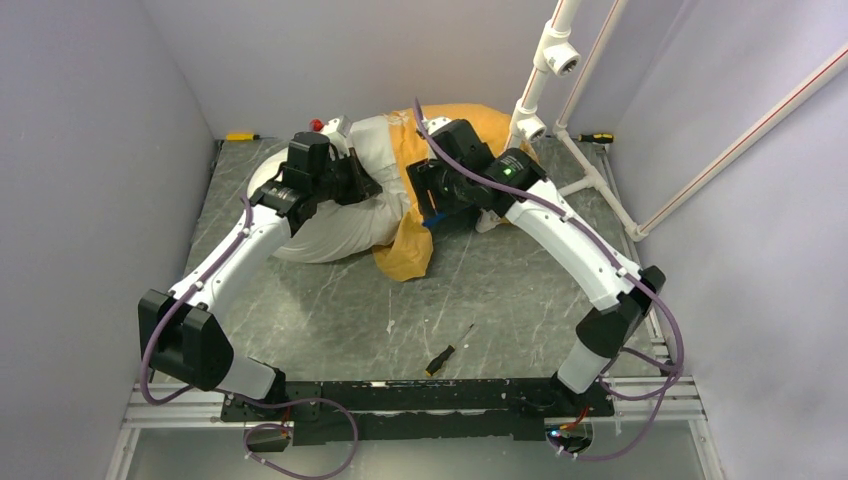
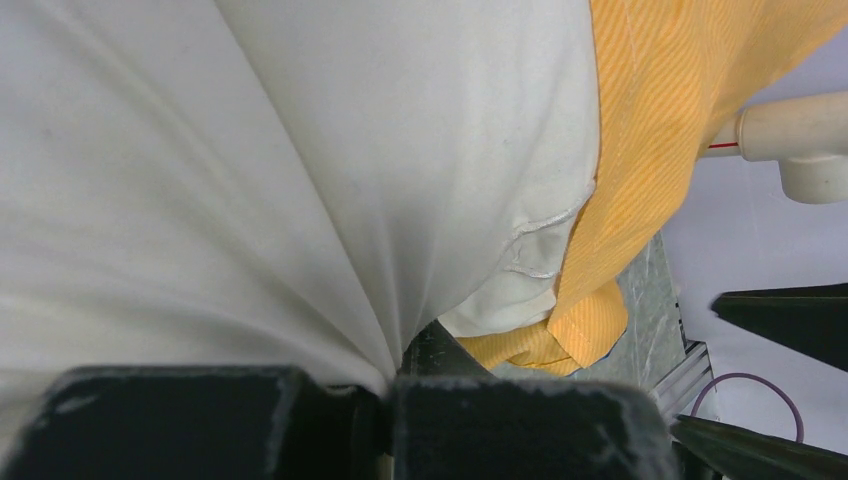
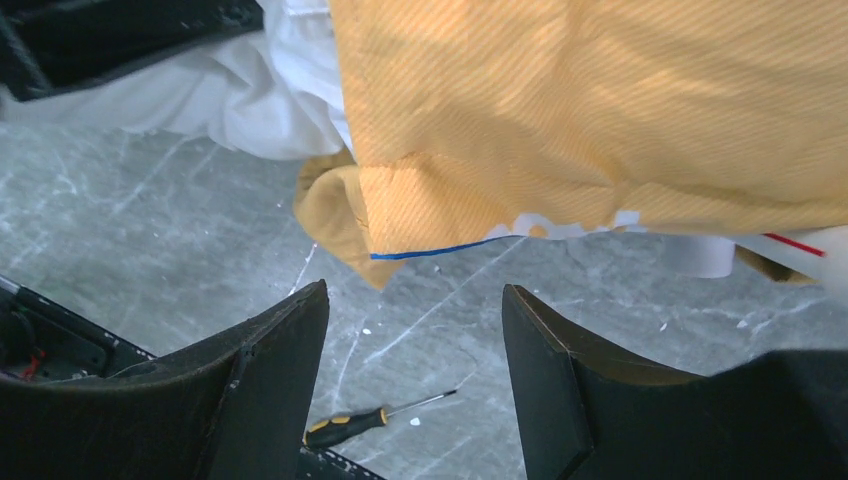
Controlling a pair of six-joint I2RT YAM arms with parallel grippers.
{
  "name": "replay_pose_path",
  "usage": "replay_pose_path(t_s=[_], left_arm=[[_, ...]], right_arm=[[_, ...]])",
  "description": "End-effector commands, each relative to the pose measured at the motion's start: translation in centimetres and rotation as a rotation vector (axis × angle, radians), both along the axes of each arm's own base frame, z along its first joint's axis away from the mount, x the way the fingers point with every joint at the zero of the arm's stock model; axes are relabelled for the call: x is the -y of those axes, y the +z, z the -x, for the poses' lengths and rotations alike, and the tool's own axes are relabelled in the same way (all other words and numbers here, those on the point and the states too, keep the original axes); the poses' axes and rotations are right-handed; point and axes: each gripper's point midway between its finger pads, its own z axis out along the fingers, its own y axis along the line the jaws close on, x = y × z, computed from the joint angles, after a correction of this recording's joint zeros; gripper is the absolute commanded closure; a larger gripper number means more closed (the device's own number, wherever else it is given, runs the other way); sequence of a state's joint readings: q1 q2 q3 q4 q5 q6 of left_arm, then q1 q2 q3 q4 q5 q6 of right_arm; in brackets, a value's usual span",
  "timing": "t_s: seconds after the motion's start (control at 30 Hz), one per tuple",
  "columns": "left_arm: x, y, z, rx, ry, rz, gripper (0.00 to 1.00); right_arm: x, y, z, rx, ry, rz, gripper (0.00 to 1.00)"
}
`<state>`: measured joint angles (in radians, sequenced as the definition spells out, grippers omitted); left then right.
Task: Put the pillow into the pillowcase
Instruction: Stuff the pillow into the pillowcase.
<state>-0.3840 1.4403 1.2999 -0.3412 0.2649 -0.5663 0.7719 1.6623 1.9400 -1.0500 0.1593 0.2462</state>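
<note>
Where the worktop [image 1: 330, 320] lies nearest the arm bases, well in front of the pillow [image 1: 330, 228], a black-and-yellow screwdriver [image 1: 449, 353] rests alone on the grey marbled surface.

Further back, the left gripper [image 2: 388, 388] meets the pillow from its front left. Its jaws are pinched together on a gather of the white cover, and folds fan out from that point.

By the pillowcase's lower edge, the right gripper [image 3: 415, 300] hangs with its jaws spread wide and nothing between them. It is just short of the pillowcase [image 1: 408, 245] and does not touch it.

The pillow lies plump and bent at mid-worktop. A small red round thing shows beside the left gripper. The pillow's right part passes under the pillowcase, which shows its orange-yellow striped side and wraps that end. One orange corner droops in front of the pillow, and a thin blue hem [image 3: 430, 250] runs along the case's lower edge. How far the pillow reaches inside the case cannot be told.

Behind the pillow to the left, a second screwdriver [image 1: 241, 136] lies at the worktop's rear edge. Behind it to the right lies a third screwdriver [image 1: 598, 138], beside the white pipe frame [image 1: 548, 55] that rises at the back.
</note>
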Motion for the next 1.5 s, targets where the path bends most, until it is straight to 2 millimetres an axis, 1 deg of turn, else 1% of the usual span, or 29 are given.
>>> replay_pose_path(t_s=[0.0, 0.13, 0.17, 0.23, 0.3, 0.33, 0.37, 0.4, 0.5, 0.53, 0.6, 0.67, 0.73, 0.77, 0.87, 0.97, 1.03, 1.07, 1.13, 1.27, 1.3, 1.33, 1.4, 1.47], left_arm=[[0.9, 2.3, -0.2, 0.075, -0.03, 0.042, 1.0], [0.7, 2.4, 0.1, 0.075, -0.027, 0.038, 1.0], [0.6, 2.3, 0.2, 0.073, -0.025, 0.036, 1.0], [0.5, 2.3, 0.3, 0.073, -0.02, 0.032, 1.0], [0.4, 2.3, 0.4, 0.072, -0.018, 0.031, 1.0], [0.3, 2.3, 0.4, 0.072, -0.016, 0.029, 1.0], [0.3, 2.3, 0.4, 0.072, -0.014, 0.027, 1.0], [0.3, 2.4, 0.4, 0.073, -0.012, 0.028, 1.0], [0.3, 2.5, 0.3, 0.076, -0.011, 0.026, 1.0], [0.3, 2.5, 0.3, 0.076, -0.012, 0.028, 1.0], [0.4, 2.7, 0.1, 0.082, -0.012, 0.029, 1.0], [0.4, 3.0, 0.0, 0.09, -0.013, 0.031, 1.0], [0.6, 3.4, -0.2, 0.099, -0.016, 0.037, 1.0], [0.7, 3.6, -0.2, 0.107, -0.022, 0.042, 1.0], [1.4, 4.9, -0.3, 0.148, -0.054, 0.08, 1.0], [2.4, 6.3, -0.2, 0.19, -0.094, 0.126, 1.0], [3.1, 6.7, -0.1, 0.212, -0.116, 0.132, 1.0], [3.4, 6.7, -0.1, 0.217, -0.116, 0.13, 1.0], [4.1, 6.8, 0.1, 0.229, -0.127, 0.134, 1.0], [6.7, 6.4, 1.0, 0.245, -0.189, 0.143, 1.0], [7.4, 6.2, 1.3, 0.246, -0.209, 0.142, 1.0], [8.1, 6.1, 1.6, 0.25, -0.228, 0.141, 1.0], [9.3, 5.6, 2.1, 0.253, -0.249, 0.128, 1.0], [9.6, 5.1, 2.3, 0.248, -0.234, 0.105, 1.0]], right_arm=[[-0.7, -1.9, -0.4, -0.028, 0.006, 0.021, 0.33], [-2.3, -2.8, -1.4, -0.025, 0.041, 0.008, 0.33], [-2.7, -3.3, -1.7, -0.029, 0.046, 0.016, 0.33], [-3.0, -3.9, -2.4, -0.025, 0.05, 0.036, 0.35], [-2.9, -4.7, -3.1, -0.015, 0.043, 0.073, 0.37], [-2.8, -4.9, -3.5, -0.003, 0.04, 0.091, 0.4], [-2.8, -4.9, -3.8, 0.009, 0.04, 0.108, 0.44], [-2.7, -5.0, -4.1, 0.024, 0.038, 0.125, 0.5], [-2.4, -5.2, -4.7, 0.053, 0.044, 0.18, 0.77], [-2.3, -5.2, -4.9, 0.058, 0.043, 0.188, 0.88], [-2.6, -5.0, -4.9, 0.064, 0.057, 0.185, 1.0], [-3.3, -4.0, -4.6, 0.064, 0.086, 0.138, 1.0], [-4.5, -2.3, -3.8, 0.062, 0.144, 0.056, 1.0], [-5.6, -1.3, -2.9, 0.05, 0.216, -0.015, 1.0], [-9.2, 3.0, 0.6, 0.046, 0.473, -0.244, 1.0], [-11.6, 7.0, 3.8, 0.008, 0.664, -0.449, 1.0], [-12.7, 9.4, 5.7, -0.045, 0.778, -0.569, 1.0], [-13.1, 10.6, 6.8, -0.075, 0.839, -0.626, 1.0], [-13.8, 13.1, 7.9, -0.094, 0.913, -0.722, 1.0], [-14.2, 17.8, 9.8, -0.094, 1.033, -0.907, 1.0], [-14.1, 18.8, 10.3, -0.137, 1.047, -0.956, 1.0], [-14.1, 19.9, 10.7, -0.133, 1.081, -0.99, 1.0], [-14.2, 21.2, 11.1, -0.11, 1.135, -1.03, 1.0], [-14.2, 21.4, 11.2, -0.113, 1.161, -1.039, 1.0]])
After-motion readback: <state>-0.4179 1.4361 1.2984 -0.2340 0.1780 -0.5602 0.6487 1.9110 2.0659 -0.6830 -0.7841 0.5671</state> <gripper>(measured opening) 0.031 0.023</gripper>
